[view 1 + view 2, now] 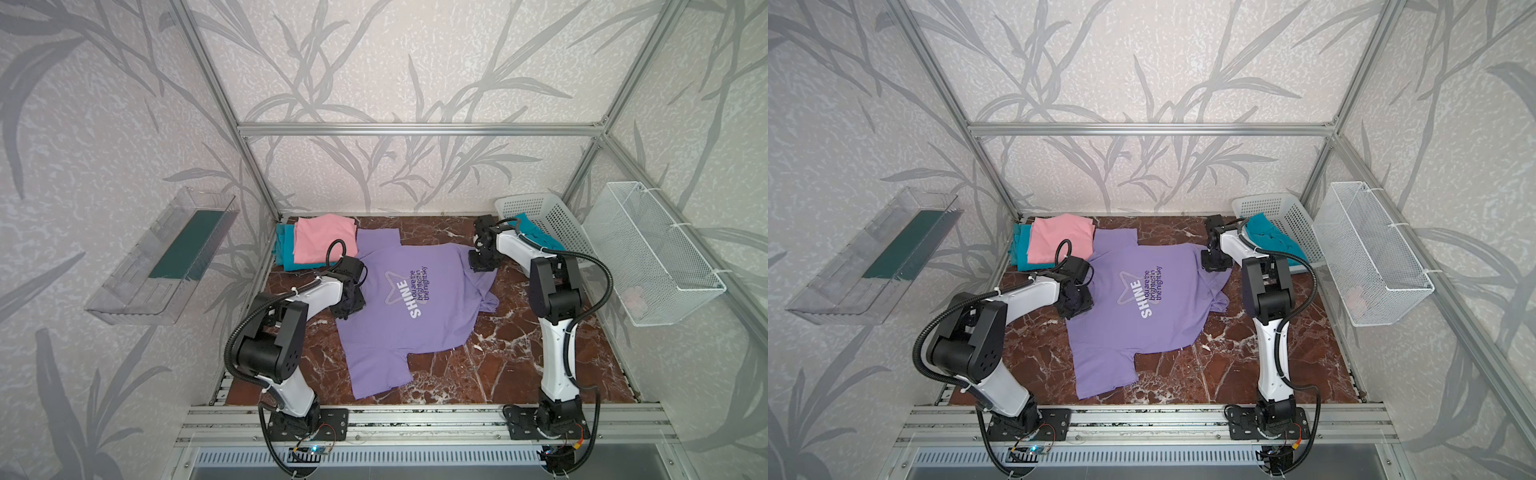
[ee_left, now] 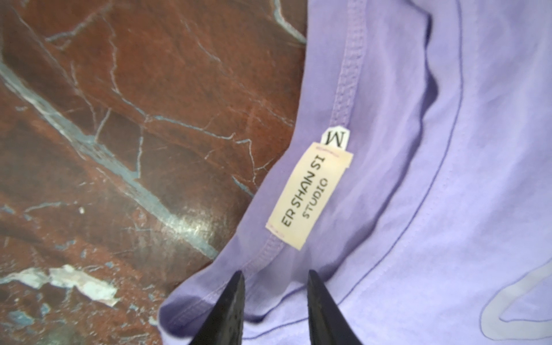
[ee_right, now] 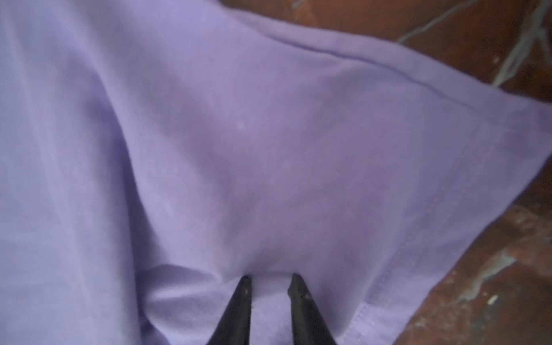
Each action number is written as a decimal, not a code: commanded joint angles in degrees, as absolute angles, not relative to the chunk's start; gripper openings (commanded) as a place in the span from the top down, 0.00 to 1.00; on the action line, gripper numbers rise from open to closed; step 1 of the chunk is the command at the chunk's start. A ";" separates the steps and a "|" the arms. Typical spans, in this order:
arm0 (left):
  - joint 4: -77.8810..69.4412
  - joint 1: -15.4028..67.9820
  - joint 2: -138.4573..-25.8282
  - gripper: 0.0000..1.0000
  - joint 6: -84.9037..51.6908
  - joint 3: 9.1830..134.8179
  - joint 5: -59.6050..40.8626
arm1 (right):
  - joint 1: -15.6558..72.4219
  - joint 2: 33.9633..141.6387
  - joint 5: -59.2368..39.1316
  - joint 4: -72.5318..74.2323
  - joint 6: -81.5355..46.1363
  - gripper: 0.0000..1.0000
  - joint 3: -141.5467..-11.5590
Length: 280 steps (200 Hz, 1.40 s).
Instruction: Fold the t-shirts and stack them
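Left gripper [image 2: 274,279] and right gripper [image 3: 268,280], jaws narrowly parted, press the lavender tee [image 1: 399,316]; grip unclear.

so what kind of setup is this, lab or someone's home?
Most likely a lab test cell dressed as a room: aluminium frame with wallpapered panels, two arms bolted to a front rail, and a marble-look tabletop holding a lavender t-shirt.

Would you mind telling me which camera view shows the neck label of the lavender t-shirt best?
The left wrist view: the neck label fills the frame's middle, sharp enough to read "ER SHAN SI STUDIO" and the size M. In both top views the left arm covers the collar of the lavender t-shirt, so no label shows. The right wrist view shows only plain hem fabric.
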State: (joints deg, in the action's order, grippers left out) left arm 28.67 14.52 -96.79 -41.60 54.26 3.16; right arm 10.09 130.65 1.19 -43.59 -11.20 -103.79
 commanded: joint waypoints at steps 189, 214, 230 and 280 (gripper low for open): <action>34.87 22.50 -95.68 0.64 -41.48 61.40 3.78 | 15.29 87.95 -2.21 -32.01 -18.82 0.70 -60.22; 33.78 22.93 -96.27 0.64 -41.40 60.70 3.26 | 15.21 79.87 -0.06 -30.30 -20.33 0.68 -49.16; 32.74 23.07 -96.66 0.64 -41.57 59.94 2.75 | 14.24 77.30 0.14 -27.82 -21.97 0.65 -44.49; 30.89 23.16 -97.22 0.64 -41.50 58.21 1.93 | 8.77 84.33 -9.67 -20.45 -25.03 0.51 -43.72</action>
State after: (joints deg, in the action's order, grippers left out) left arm 31.46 22.90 -96.64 -41.12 59.09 1.87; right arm 10.61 80.49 -4.27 -27.53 -22.74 -42.63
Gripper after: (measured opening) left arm 0.360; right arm 0.470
